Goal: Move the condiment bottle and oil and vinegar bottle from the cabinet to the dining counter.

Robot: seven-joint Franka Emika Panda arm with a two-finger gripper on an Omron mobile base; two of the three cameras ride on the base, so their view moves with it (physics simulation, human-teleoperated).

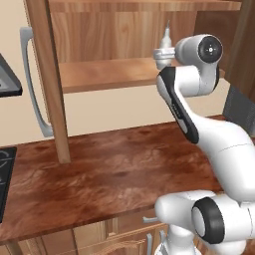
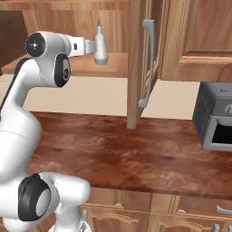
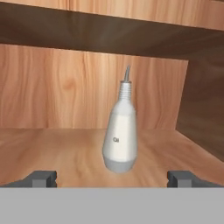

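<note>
At the bottom of the hand view your two-finger pincer (image 3: 113, 178) stands wide open and empty, its dark tips spread to either side. Just beyond them, upright on the inner shelf of the light-brown wooden wall cabinet (image 3: 57, 153), stands the pale grey-white pear-shaped oil and vinegar bottle (image 3: 119, 138) with its thin spout. It sits nearly centred between your tips, so drive straight in, level, until the rounded body lies between the fingers. Close low on the belly, not the narrow neck. Lift a little before backing out past the shelf edge.
</note>
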